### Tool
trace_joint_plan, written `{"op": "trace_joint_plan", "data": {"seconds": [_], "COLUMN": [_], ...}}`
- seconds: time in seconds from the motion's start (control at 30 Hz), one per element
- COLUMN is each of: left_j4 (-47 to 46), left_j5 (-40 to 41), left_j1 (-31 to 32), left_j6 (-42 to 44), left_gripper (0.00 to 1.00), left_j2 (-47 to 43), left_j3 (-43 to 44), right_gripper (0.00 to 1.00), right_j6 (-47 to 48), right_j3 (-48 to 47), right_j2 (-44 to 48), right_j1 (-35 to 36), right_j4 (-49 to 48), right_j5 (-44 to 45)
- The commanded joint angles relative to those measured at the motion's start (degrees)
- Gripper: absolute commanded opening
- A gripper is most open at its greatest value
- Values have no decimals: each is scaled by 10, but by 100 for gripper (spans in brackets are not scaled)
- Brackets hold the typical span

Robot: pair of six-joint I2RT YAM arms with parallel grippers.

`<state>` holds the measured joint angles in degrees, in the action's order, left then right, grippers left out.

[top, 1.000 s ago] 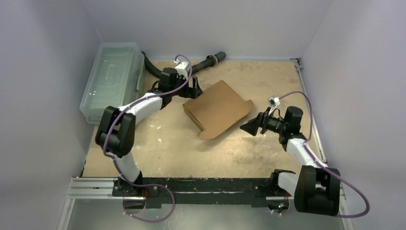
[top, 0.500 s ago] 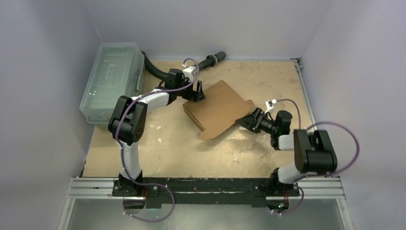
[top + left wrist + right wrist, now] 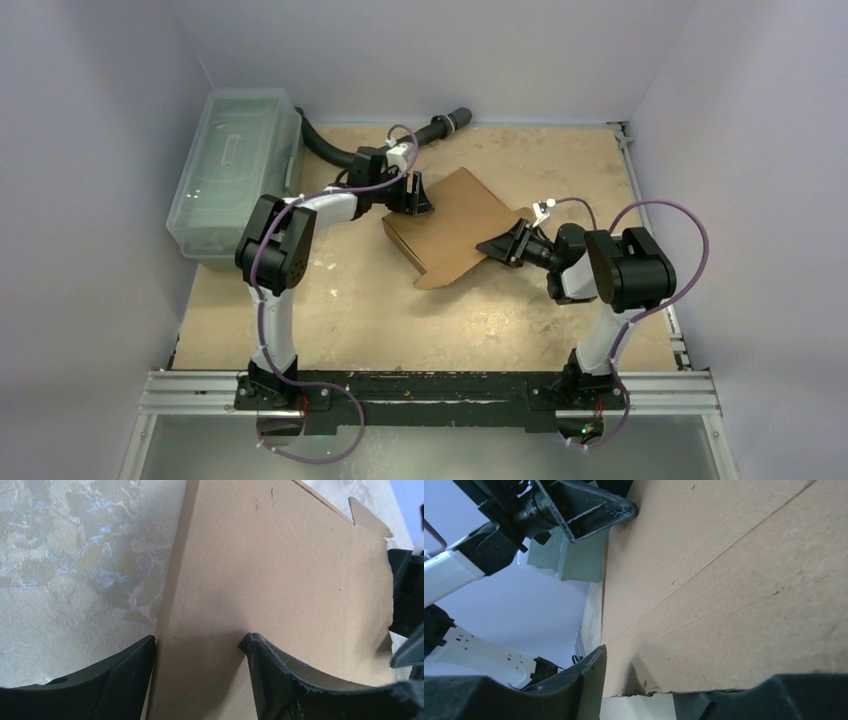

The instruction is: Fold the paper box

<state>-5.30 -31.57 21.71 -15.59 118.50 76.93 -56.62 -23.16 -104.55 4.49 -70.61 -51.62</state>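
Observation:
The paper box point(image 3: 455, 225) is a shallow brown cardboard box lying at an angle in the middle of the table. My left gripper point(image 3: 410, 195) is at its far left corner. In the left wrist view the left gripper point(image 3: 197, 641) is open, one finger beside the cardboard's side edge and the other on the paper box's point(image 3: 280, 570) top face. My right gripper point(image 3: 500, 245) meets the box's near right edge. The right wrist view shows this right gripper point(image 3: 639, 680) open, with the ragged edge of the paper box point(image 3: 724, 590) lying between its fingers.
A clear plastic lidded bin point(image 3: 235, 170) stands along the left wall. A black hose point(image 3: 440, 127) lies at the back of the table behind the left arm. An aluminium rail point(image 3: 430, 392) runs along the near edge. Grey walls close in on three sides.
The right gripper has moved left from beside the box to its right edge. The left gripper has shifted slightly right onto the far left corner. Both sets of jaws have narrowed.

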Motion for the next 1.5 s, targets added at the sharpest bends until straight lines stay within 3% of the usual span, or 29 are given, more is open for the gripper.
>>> {"op": "trace_joint_plan", "data": {"seconds": [0.0, 0.1, 0.23, 0.3, 0.43, 0.63, 0.7, 0.97, 1.27, 1.47], "left_j4": [-33, -49, -67, -72, -90, -112, -120, -189, -191, -169], "left_j5": [-26, -31, -32, -31, -30, -24, -23, -28, 23, 42], "left_j1": [0, 1, 2, 4, 4, 6, 6, 5, -2, -17], "left_j6": [-35, -49, -65, -69, -84, -104, -110, -171, -189, -189], "left_gripper": [64, 63, 62, 62, 62, 61, 60, 64, 76, 85], "left_j2": [9, -2, -19, -26, -41, -60, -64, -91, -170, -224], "left_j3": [-38, -62, -89, -100, -127, -154, -162, -213, -228, -237], "right_gripper": [45, 32, 24, 26, 42, 45, 41, 0, 0, 4], "right_j6": [-14, -16, -5, 11, 22, 22, 30, 64, 88, 167], "right_j3": [-18, -18, -13, -13, -13, -18, -17, -34, -37, -79], "right_j2": [-26, -30, -25, -21, -27, -32, -28, -19, 2, -20], "right_j1": [2, 2, 1, 2, -1, -13, -19, -29, -34, -43], "right_j4": [-77, -89, -74, -44, -21, -20, -14, 50, 81, 247], "right_j5": [12, 16, 35, 47, 56, 52, 53, 42, 46, 58]}}
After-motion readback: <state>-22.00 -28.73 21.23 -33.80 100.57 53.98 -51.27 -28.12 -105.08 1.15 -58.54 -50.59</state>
